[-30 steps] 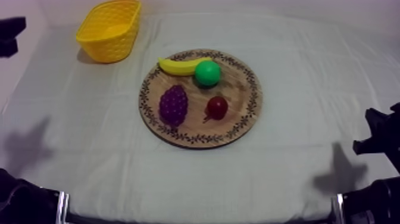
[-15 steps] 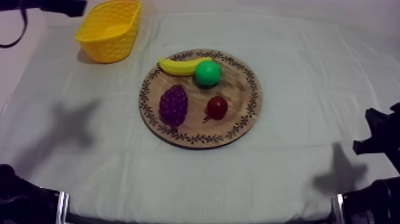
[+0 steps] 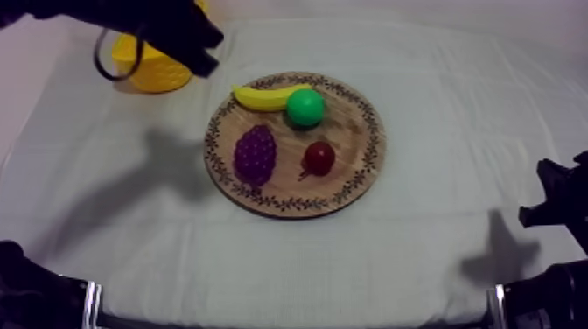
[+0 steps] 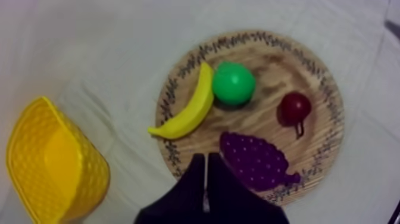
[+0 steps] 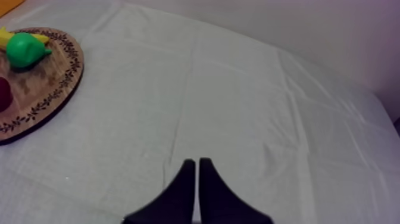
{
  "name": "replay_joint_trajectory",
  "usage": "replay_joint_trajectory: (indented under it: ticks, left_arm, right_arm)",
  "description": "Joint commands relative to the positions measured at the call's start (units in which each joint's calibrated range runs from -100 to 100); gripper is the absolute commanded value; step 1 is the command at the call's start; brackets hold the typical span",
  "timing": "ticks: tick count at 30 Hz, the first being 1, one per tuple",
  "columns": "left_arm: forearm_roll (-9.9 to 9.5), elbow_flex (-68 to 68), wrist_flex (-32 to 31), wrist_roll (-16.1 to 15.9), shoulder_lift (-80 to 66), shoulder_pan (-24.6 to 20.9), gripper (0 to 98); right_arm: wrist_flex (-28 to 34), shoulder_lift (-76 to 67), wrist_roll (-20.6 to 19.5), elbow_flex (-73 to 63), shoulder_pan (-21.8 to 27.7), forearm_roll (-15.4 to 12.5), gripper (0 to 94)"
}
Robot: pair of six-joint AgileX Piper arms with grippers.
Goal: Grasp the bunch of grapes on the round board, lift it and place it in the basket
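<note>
Bunch of grapes: purple, lying on the near-left part of the round wooden board, reaching its patterned rim and touching none of the other fruit. The board sits at the middle of the desk, which is covered by a grey-white cloth.

Other fruit on the board: a banana along the far rim; a green pear touching the banana's right end; a small red fruit just beside the grapes on their right, apart from them.

Yellow basket: upright at the far-left corner of the desk, well apart from the board, partly covered in the top view by the left arm.

Left gripper: held above the desk at the basket's board-side edge, between basket and board. From its own wrist camera the left gripper has both fingers pressed together into a narrow wedge with nothing between them, the tip lining up with the board's rim just beside the grapes; the basket lies off to one side.

Right gripper: fingers likewise together on nothing, over bare cloth, well apart from the board.
</note>
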Motion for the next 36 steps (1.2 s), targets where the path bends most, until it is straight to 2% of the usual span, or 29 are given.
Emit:
replay_joint_trajectory:
  ticks: [1, 4, 9, 13, 15, 17, 19, 23, 26, 28, 31, 36]
  left_arm:
    - [0.68, 2.1, -1.8, -0.7, 3.1, -0.2, 0.0]
    - [1.58, 3.5, -3.0, -1.5, 5.6, -0.4, 0.0]
    - [1.89, 3.4, -3.4, -2.1, 8.4, -0.1, 0.0]
    - [1.37, 2.7, -3.2, -0.2, 9.1, 0.5, 0.0]
    - [1.17, 2.3, -2.7, 3.2, 9.5, 0.7, 0.0]
    - [1.02, 2.1, -1.7, 9.5, 9.9, 1.1, 0.1]
    - [-0.39, 1.9, 0.3, 14.7, 10.4, 1.7, 0.3]
    - [-3.89, 0.2, 9.1, 24.1, 11.9, 2.9, 1.0]
    - [-4.5, -1.3, 17.3, 29.5, 12.8, 2.5, 1.5]
    - [-4.45, -2.3, 22.1, 32.1, 13.2, 2.4, 1.7]
    - [-4.22, -3.6, 26.0, 34.0, 13.7, 2.6, 2.0]
    - [-2.91, -4.6, 25.1, 33.7, 14.2, 2.6, 2.6]
  right_arm:
    - [0.0, 0.0, 0.0, 0.0, 0.0, 0.0, 0.3]
    - [0.0, 0.0, 0.0, 0.0, 0.0, 0.0, 0.3]
    - [0.0, 0.0, 0.0, 0.0, 0.0, 0.0, 0.3]
    - [0.0, 0.0, 0.0, 0.0, 0.0, 0.0, 0.3]
    - [0.0, 0.0, 0.0, 0.0, 0.0, 0.0, 0.3]
    - [0.0, 0.0, 0.0, 0.0, 0.0, 0.0, 0.3]
    - [0.0, 0.0, 0.0, 0.0, 0.0, 0.0, 0.3]
    - [0.0, 0.0, 0.0, 0.0, 0.0, 0.0, 0.3]
    - [0.0, 0.0, 0.0, 0.0, 0.0, 0.0, 0.3]
    - [0.0, 0.0, 0.0, 0.0, 0.0, 0.0, 0.3]
    - [0.0, 0.0, 0.0, 0.0, 0.0, 0.0, 0.3]
    - [0.0, 0.0, 0.0, 0.0, 0.0, 0.0, 0.3]
